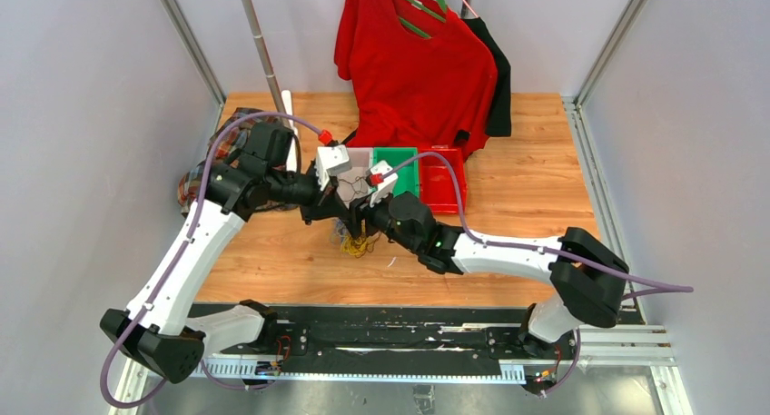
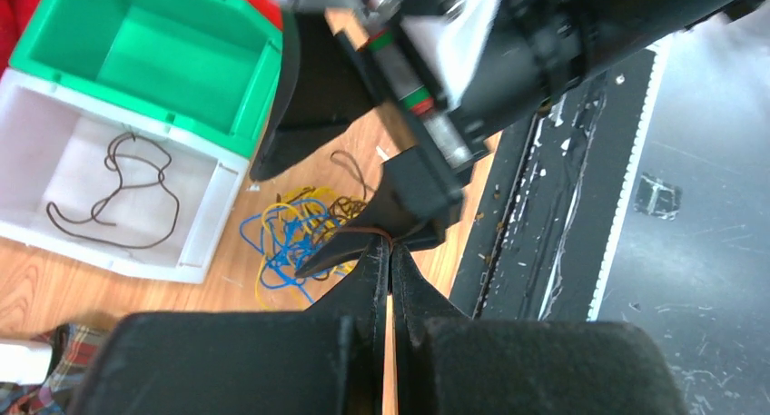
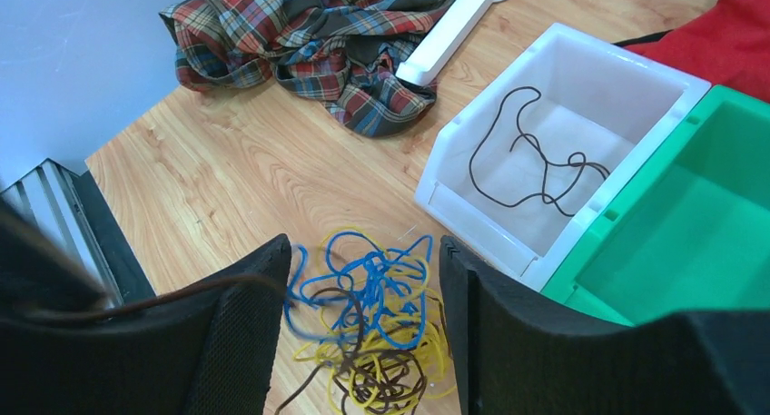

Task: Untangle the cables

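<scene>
- Left gripper [image 2: 389,251] is clenching a brown cable [image 3: 209,289] leading out of the tangle [image 3: 372,342]; extraction step, apparently.
- Right gripper [image 3: 363,262] is straddling the tangle, jaws apart; next it likely needs to pin the tangle.

Tangled cables [image 3: 368,333] between wide jaws, white bin [image 3: 477,229] beyond.

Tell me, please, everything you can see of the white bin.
The white bin is an open-topped rectangular box, plastic by its look, with a thick rim. It stands upright on the wooden table, one side against the green bin. One dark brown cable lies in loose loops on its floor. The tangle of cables lies near its front wall, apart from it.
</scene>
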Robot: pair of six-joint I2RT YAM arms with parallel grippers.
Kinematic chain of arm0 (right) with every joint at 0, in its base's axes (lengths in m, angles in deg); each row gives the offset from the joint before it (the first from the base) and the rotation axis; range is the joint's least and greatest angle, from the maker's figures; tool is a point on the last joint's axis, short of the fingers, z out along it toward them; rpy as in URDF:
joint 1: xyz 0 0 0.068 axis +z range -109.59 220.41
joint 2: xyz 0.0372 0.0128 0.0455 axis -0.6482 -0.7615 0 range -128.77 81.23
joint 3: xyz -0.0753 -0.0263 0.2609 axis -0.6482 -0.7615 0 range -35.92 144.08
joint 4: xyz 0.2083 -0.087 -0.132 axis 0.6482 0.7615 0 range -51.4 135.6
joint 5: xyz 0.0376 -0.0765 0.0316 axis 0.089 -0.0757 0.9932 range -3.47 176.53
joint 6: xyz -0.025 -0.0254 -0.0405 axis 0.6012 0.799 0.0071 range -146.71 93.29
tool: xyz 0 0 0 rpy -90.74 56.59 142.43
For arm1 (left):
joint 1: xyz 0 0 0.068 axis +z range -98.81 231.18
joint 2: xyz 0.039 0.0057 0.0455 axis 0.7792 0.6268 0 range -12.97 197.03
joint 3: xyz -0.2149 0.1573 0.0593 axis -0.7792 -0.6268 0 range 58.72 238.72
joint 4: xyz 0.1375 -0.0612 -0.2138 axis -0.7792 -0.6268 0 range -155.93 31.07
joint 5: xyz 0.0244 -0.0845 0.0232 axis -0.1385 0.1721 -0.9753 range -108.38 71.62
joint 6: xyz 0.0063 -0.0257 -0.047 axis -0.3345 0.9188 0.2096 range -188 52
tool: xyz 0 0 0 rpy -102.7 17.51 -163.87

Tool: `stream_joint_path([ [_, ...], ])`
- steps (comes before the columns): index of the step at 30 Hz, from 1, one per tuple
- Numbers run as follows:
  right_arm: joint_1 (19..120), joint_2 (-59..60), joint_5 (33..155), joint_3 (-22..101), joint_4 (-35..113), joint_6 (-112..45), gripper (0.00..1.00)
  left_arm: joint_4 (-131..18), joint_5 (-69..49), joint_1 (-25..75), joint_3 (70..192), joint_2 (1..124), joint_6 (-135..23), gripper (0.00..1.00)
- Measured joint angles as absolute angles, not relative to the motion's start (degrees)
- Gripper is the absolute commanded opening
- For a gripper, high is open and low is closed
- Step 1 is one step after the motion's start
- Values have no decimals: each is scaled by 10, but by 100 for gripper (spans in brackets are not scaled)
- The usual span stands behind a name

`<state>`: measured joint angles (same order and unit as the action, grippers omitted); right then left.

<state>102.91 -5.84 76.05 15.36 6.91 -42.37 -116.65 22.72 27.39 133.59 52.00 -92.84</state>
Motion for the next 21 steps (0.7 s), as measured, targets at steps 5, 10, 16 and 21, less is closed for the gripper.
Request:
stream_joint_path([
  [5, 1029, -79, 755, 150, 59, -436, 52, -1178, 252, 273, 1380, 520, -924, 1],
  [10, 1029, -82, 740, 117, 53, -446, 50, -1183, 282, 270, 1427, 525, -905, 0],
  [16, 1028, -82, 719, 48, 54, -460, 48, -1187, 278, 270, 1506, 539, -891, 0],
  [21, 1028, -79, 713, 19, 54, -468, 52, -1187, 271, 270, 1593, 553, -876, 0],
])
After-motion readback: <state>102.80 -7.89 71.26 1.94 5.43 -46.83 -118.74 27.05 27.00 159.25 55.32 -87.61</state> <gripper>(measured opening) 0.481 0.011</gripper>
